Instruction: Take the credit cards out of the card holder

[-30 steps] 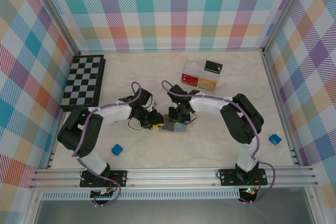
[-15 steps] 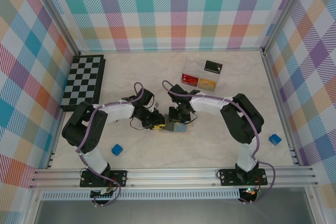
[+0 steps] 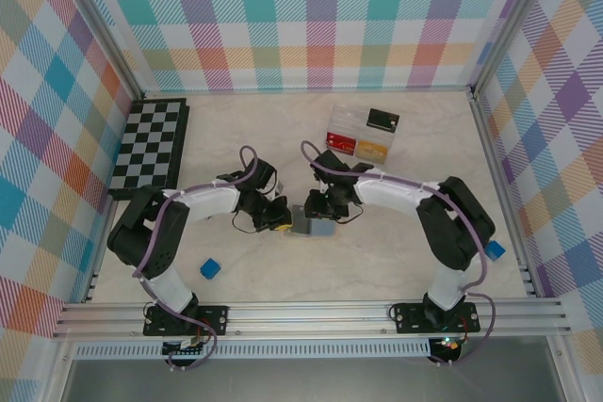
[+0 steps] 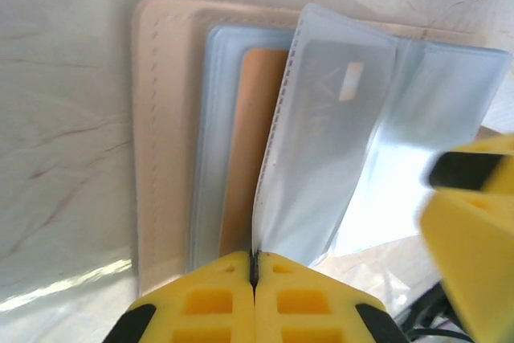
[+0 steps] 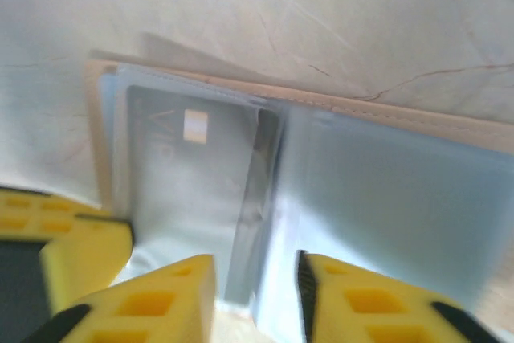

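The card holder (image 3: 314, 225) lies open on the table between my two grippers, tan outside (image 4: 161, 142), light blue inside (image 5: 385, 190). My left gripper (image 4: 254, 267) is shut on the near edge of one clear sleeve (image 4: 321, 158) and holds it lifted. A dark grey credit card (image 5: 189, 170) with a pale chip sits inside that sleeve. An orange-brown strip (image 4: 250, 142) shows in the pocket under it. My right gripper (image 5: 255, 279) is open, its fingers either side of the sleeve's fold without pinching it. From above the left gripper (image 3: 279, 220) and right gripper (image 3: 325, 211) nearly meet.
A clear compartment box (image 3: 363, 135) stands behind the right arm. A chessboard (image 3: 149, 146) lies at the far left. One blue cube (image 3: 209, 269) sits near the left base, another (image 3: 494, 250) by the right wall. Frame rails bound the table.
My left gripper has closed onto the sleeve's edge. My right gripper has opened, and the right arm's elbow has swung out to the right.
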`<action>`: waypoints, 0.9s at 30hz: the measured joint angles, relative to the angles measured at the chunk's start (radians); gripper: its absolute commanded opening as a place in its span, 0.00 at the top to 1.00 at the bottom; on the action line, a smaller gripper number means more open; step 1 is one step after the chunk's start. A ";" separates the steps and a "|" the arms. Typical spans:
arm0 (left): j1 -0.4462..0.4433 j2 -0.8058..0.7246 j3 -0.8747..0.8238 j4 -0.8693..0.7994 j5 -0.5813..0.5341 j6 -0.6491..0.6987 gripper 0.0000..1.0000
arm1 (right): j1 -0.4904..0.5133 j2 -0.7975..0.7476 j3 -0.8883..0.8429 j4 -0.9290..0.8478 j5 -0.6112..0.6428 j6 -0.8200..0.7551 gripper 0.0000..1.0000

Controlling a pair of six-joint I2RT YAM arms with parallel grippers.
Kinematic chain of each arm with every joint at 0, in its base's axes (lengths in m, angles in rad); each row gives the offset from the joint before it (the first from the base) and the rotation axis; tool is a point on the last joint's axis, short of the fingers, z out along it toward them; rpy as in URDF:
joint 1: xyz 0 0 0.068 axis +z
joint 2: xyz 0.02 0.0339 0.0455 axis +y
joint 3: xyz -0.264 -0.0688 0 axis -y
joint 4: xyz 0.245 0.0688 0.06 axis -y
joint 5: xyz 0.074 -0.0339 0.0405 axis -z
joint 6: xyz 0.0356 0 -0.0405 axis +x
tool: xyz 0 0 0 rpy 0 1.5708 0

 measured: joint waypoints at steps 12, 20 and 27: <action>0.000 -0.073 0.082 -0.169 -0.145 0.051 0.78 | -0.016 -0.285 -0.087 -0.029 0.214 -0.021 0.30; -0.025 -0.073 0.082 -0.050 -0.015 0.001 0.52 | -0.043 -0.368 -0.102 -0.068 0.289 0.002 0.16; -0.079 -0.035 0.085 0.065 0.055 -0.062 0.40 | -0.044 -0.418 -0.143 -0.066 0.308 0.002 0.12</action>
